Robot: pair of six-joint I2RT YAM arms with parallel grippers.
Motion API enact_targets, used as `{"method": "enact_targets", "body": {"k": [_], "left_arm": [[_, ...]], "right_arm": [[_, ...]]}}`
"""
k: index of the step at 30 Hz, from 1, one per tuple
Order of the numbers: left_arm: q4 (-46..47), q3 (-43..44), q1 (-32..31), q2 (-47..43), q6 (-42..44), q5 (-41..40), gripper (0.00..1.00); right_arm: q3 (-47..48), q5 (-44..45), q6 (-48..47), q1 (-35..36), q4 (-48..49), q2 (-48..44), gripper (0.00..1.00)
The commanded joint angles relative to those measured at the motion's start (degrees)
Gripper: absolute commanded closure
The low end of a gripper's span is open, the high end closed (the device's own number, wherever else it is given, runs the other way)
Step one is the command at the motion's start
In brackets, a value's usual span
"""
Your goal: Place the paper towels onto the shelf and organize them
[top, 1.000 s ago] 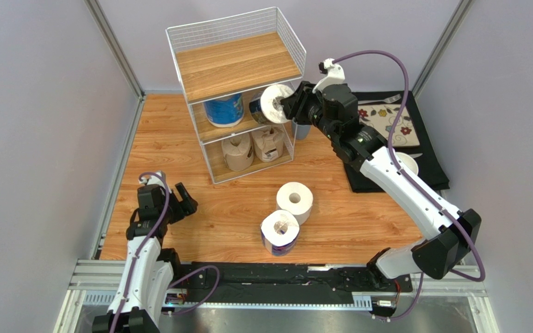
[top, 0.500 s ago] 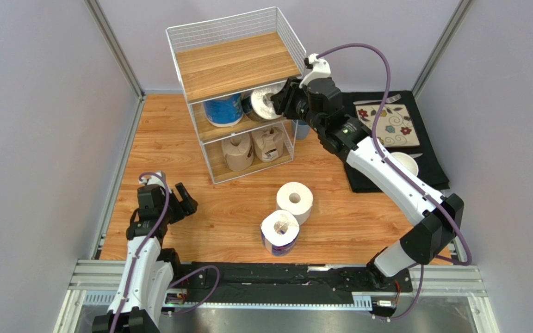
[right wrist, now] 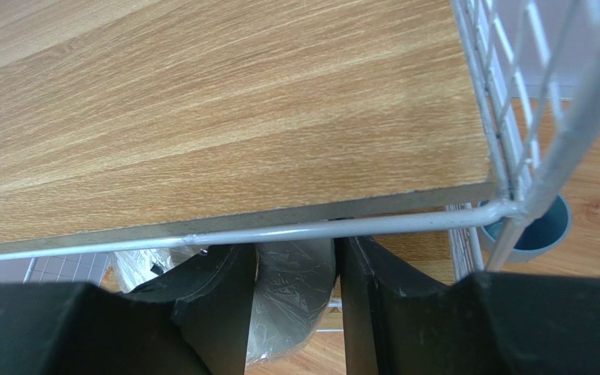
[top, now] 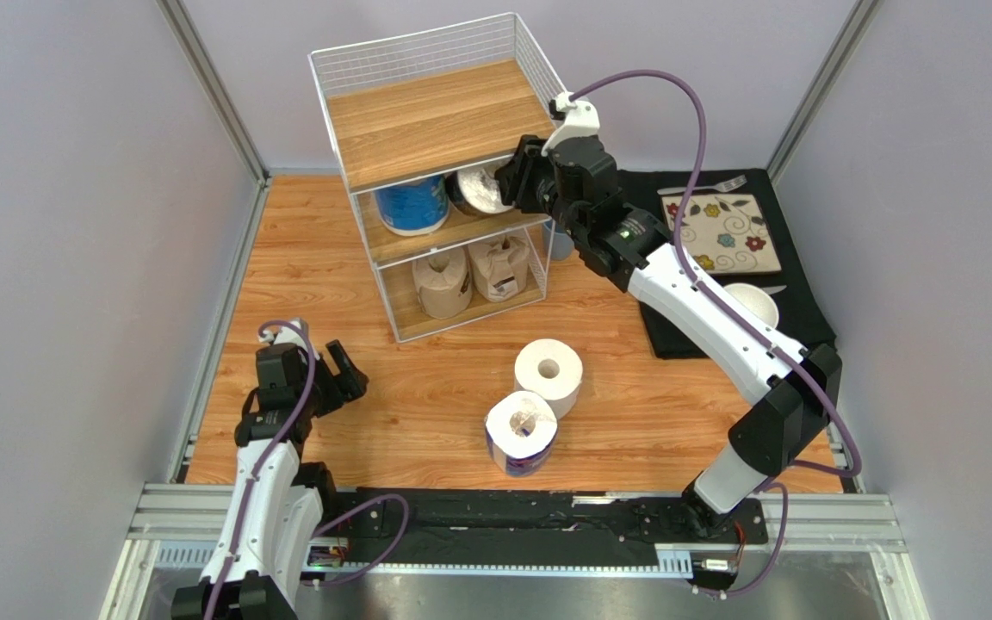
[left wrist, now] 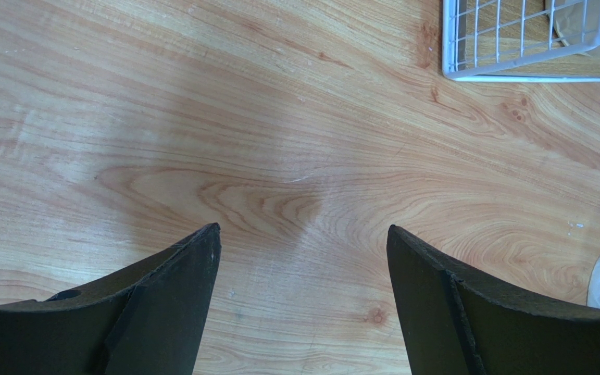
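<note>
The shelf [top: 437, 123] stands at the far middle of the table. On its middle tier is one blue-wrapped roll [top: 413, 204]. Two brown paper rolls [top: 443, 282] stand on the bottom tier. My right gripper [top: 512, 181] is shut on the dark-wrapped roll [top: 475, 191] and holds it inside the middle tier, beside the blue one. In the right wrist view the roll [right wrist: 299, 293] sits between my fingers under the top board [right wrist: 225, 117]. A plain white roll [top: 549, 372] and a second blue-wrapped roll [top: 521, 433] stand on the table. My left gripper [top: 340, 368] is open and empty above bare wood [left wrist: 303, 230].
A blue cup [right wrist: 542, 230] stands behind the shelf's right corner. A black mat [top: 799, 317] with a floral placemat [top: 721, 233] and a white cup [top: 757, 304] lies at the right. The shelf's bottom corner [left wrist: 530, 39] shows in the left wrist view.
My right arm has moved left and pushed the dark-wrapped roll a little deeper into the middle tier, under the top board. The left arm has not moved.
</note>
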Motion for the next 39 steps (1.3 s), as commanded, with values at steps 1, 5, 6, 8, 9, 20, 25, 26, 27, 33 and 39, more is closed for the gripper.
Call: {"method": "enact_targets", "body": {"k": [1,5,6,8,9,20,25,26,27,33,39], "left_arm": [[1.03,-0.27,0.34,-0.01,-0.29,0.37,0.14],[1.03,-0.19,0.34,-0.19,-0.29,0.37,0.14],[1.03,-0.19,0.34,-0.19,-0.29,0.37,0.14],[0.94,-0.19,0.34,-0.28,-0.29,0.29,0.14],[0.94,-0.27,0.34,-0.28,-0.29,0.29,0.14],[1.03,-0.19,0.34,-0.28,-0.29,0.37,0.14],[1.03,-0.27,0.34,-0.28,-0.29,0.37,0.14],[1.03,-0.19,0.34,-0.19,-0.29,0.37,0.14],[1.03,-0.19,0.34,-0.19,-0.29,0.37,0.14],[1.11,-0.19,0.43,-0.19,-0.29,0.46,0.14],[1.11,-0.28,0.34,-0.19,-0.29,0.55,0.14]], "right_arm": [[3.33,0.67,-0.52,0.88,3.33,-0.44,0.64],[2.89,1.11,-0.78,1.14,3.25,-1.67,0.63],[2.71,1.20,-0.87,1.14,3.16,-2.02,0.63],[1.93,1.46,-1.05,1.14,3.25,-3.16,0.63],[1.66,1.38,-1.05,1.14,3.25,-3.43,0.63],[-0.37,1.99,-1.31,1.14,3.16,-5.01,0.63],[0.34,1.90,-1.14,1.14,1.93,-3.96,0.61],[0.42,1.99,-1.14,1.14,1.75,-3.96,0.61],[0.34,2.08,-1.14,1.14,1.66,-4.05,0.60],[0.16,2.34,-1.31,1.14,1.22,-3.70,0.52],[1.04,0.76,-1.05,1.14,1.22,-2.56,0.41]]}}
